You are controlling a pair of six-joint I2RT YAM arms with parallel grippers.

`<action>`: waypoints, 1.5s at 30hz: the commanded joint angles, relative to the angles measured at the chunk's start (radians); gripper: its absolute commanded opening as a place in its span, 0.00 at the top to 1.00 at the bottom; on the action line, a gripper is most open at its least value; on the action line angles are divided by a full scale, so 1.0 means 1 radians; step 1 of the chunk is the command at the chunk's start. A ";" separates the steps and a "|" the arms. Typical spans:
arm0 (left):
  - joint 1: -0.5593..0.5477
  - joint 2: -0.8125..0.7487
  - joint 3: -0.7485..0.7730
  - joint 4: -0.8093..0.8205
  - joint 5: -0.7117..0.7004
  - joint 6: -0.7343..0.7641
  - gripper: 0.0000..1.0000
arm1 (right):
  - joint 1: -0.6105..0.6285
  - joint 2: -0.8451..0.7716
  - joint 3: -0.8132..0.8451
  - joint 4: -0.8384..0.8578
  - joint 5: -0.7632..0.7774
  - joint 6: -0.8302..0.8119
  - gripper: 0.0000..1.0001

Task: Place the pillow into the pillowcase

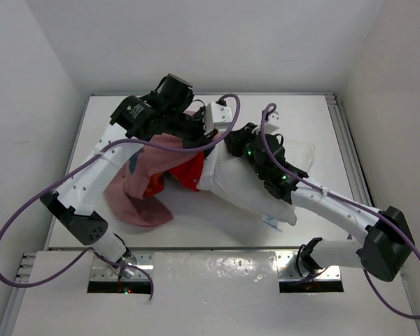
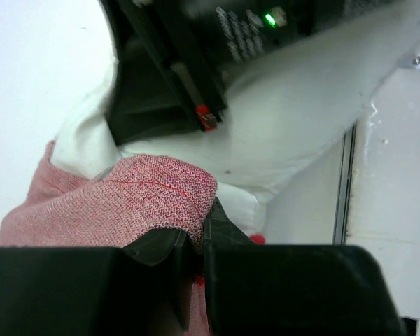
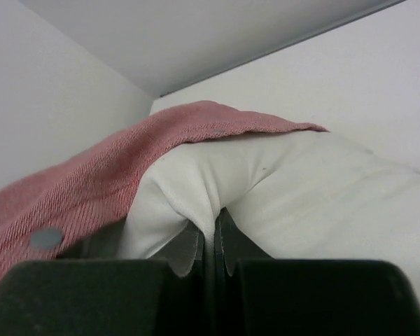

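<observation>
A flat white table [image 1: 196,227] carries a plump white fabric pillow [image 1: 238,190] right of centre. Touching its left end is a crumpled red pillowcase [image 1: 136,199], pinkish inside, spread leftward.

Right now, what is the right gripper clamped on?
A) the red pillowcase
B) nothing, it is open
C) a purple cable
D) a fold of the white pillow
D: the right wrist view shows the right gripper shut on a pinched fold of the pillow, with the pillowcase only draped over the pillow's top.

The pillow [image 1: 231,185] tag [image 1: 271,222] is too small to read; folds hide the pillowcase [image 1: 140,199] print.
</observation>
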 commanded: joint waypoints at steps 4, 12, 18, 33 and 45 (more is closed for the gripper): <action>0.063 -0.041 -0.132 0.257 0.050 -0.137 1.00 | 0.096 -0.017 0.044 0.098 0.110 -0.081 1.00; 0.090 -0.128 -0.311 -0.002 0.127 0.138 0.01 | 0.160 -0.069 -0.177 -0.020 -0.023 -0.147 0.31; 0.157 -0.109 -0.283 0.289 -0.075 -0.156 0.03 | 0.095 -0.171 -0.146 -0.261 0.055 -0.193 0.03; 0.080 0.310 -0.139 0.297 -0.530 -0.257 0.19 | -0.322 -0.033 -0.028 -0.499 -0.546 -0.351 0.01; 0.075 0.260 -0.058 0.232 -0.211 -0.221 1.00 | -0.149 0.234 0.096 -0.416 -0.753 -0.403 0.83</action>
